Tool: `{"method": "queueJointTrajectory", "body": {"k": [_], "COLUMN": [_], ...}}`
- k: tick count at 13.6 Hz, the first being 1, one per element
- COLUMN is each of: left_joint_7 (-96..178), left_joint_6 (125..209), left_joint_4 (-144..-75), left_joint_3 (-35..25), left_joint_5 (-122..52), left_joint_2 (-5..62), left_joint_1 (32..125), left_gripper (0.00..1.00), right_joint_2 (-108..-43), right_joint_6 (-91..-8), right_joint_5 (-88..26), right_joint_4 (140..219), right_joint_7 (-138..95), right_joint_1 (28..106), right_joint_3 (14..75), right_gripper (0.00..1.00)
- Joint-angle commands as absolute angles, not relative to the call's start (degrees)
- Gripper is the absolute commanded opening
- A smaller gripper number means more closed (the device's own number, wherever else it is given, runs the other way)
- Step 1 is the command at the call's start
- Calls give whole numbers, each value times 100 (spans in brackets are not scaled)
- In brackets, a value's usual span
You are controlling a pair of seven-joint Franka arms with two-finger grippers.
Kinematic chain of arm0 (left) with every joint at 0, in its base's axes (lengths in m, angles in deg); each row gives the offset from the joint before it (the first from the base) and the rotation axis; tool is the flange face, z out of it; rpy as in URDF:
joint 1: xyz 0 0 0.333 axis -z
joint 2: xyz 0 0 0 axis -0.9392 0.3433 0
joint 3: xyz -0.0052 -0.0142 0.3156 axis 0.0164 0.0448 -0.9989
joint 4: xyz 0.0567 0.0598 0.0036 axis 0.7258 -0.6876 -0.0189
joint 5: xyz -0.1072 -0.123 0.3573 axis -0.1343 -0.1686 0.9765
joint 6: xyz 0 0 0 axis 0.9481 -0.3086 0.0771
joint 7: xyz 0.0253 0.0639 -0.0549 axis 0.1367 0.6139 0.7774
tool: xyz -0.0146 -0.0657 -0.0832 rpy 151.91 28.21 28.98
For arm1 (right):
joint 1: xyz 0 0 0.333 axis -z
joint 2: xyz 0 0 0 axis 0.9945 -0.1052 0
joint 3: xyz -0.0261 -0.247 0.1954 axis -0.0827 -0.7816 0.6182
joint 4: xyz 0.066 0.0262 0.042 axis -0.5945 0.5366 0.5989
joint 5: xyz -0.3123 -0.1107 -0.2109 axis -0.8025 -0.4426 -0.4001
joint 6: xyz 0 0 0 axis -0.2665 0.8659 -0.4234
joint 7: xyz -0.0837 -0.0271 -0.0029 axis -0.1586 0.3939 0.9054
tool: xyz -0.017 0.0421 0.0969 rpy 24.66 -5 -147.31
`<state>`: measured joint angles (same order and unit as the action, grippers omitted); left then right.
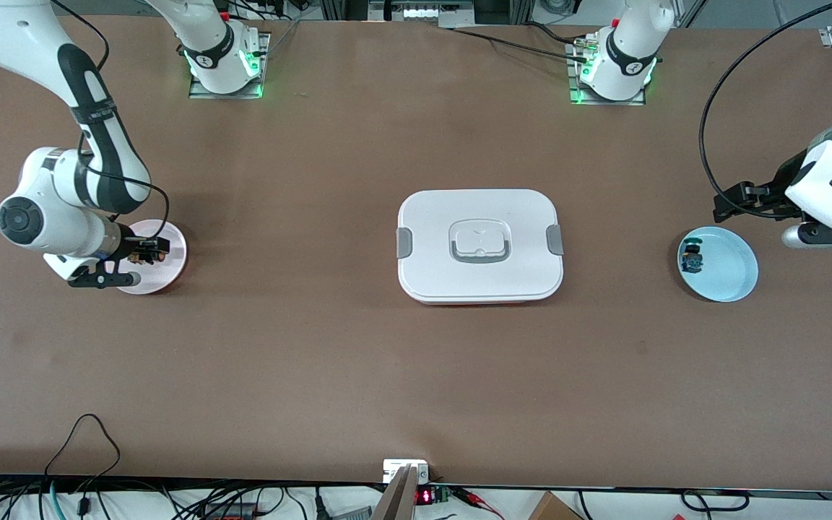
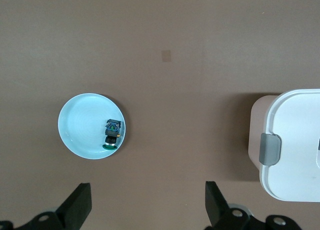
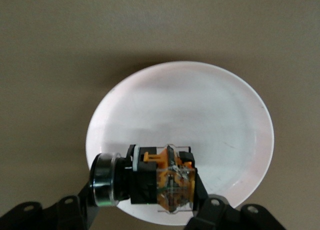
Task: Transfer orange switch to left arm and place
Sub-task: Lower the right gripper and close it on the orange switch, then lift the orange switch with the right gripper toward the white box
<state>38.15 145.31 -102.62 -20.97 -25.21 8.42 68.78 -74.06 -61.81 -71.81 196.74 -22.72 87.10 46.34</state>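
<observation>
Desk [image 1: 416, 375]: I see one brown surface carrying everything, with the box in the middle.
Box [image 1: 480, 245]: white, lid clipped on, lying between the two plates; it is the obstacle I must route over or around.
Right arm: reaching down to the pink plate [image 1: 174, 249] at its own end of the desk.
Left arm: waiting above the desk near the blue plate [image 1: 730, 278], which holds the blue-green switch [image 1: 692, 258].
Right end effector [image 3: 145, 200]: clenched on the orange switch [image 3: 160, 182], just above the pink plate.
Left end effector [image 2: 147, 207]: released, fingers spread wide.
Step in hand: I judge this the pickup, with the grasp made.
Next move: lift well clear, carry toward the left arm without grazing the box, then hand over.
</observation>
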Motion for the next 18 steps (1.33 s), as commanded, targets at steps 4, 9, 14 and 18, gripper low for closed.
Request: {"method": "queueJointTrajectory", "body": {"k": [4,9,14,18], "left_joint_7": [3873,3873,3873,3873], "left_joint_6": [14401,14401,14401,14401], "left_joint_4": [-10059,-10059,-10060,-10059], "left_joint_3": [-2093,-2093,-2093,-2093], "left_joint_5": [-2555,-2555,-2555,-2555], "left_joint_2": [924,924,924,932], "left_joint_1": [6887,6887,6887,6878], "left_gripper": [100,100,100,100], "right_joint_2": [-6764,-6333,-6123,-5964], "right_joint_6": [-5072,-4141,-3954,-3954], "right_joint_5": [-7148,-7061,-5936,-5384], "right_joint_4": [19064,18494,17965,17552], "right_joint_7": [-2405,-2991,-3880,-4487], "right_joint_1": [8731,8370,8204,7738], "right_joint_3": [4990,5051,5324,5350], "right_gripper": [18,18,14,14]}}
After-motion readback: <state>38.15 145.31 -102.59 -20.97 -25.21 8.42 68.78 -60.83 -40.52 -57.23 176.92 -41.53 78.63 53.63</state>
